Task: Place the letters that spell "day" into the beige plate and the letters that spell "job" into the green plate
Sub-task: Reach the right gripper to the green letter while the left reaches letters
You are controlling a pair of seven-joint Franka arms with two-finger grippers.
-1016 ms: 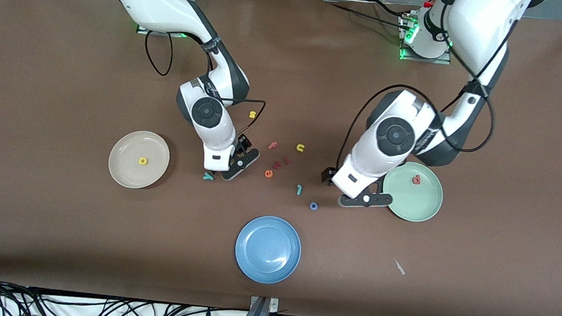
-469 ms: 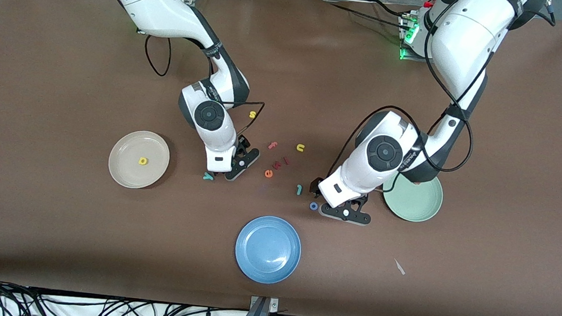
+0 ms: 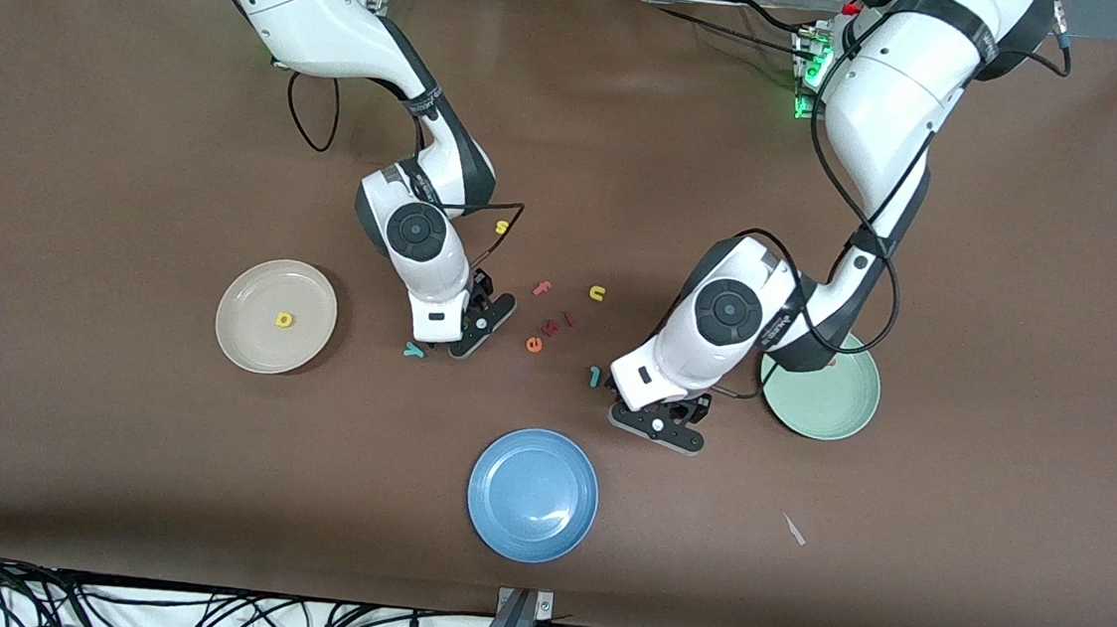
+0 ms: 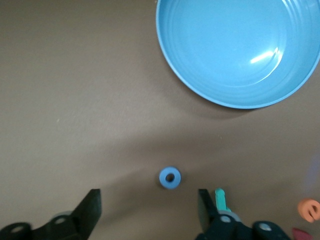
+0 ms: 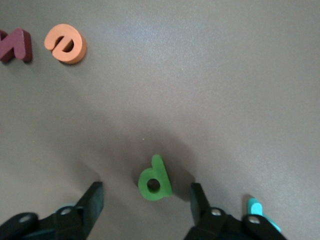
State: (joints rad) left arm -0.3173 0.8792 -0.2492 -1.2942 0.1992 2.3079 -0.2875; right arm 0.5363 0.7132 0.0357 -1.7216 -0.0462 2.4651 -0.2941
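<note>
I am counting three plates: the beige plate [image 3: 237, 348], the green plate [image 3: 839, 425] and a blue plate [image 3: 501, 538]. I am seeing twelve toy letters: yellow "a" [image 3: 285, 319], yellow "s" [image 3: 501, 227], yellow "u" [image 3: 597, 294], teal "y" [image 3: 413, 349], teal "j" [image 3: 594, 376], one green letter [image 5: 155, 182], blue "o" [image 4: 170, 177], orange "e" [image 3: 534, 345], pink "f" [image 3: 542, 288], two dark red letters [image 3: 549, 328] and one red letter. I am working two grippers: my left gripper [image 4: 149, 195] and my right gripper [image 5: 145, 189].
</note>
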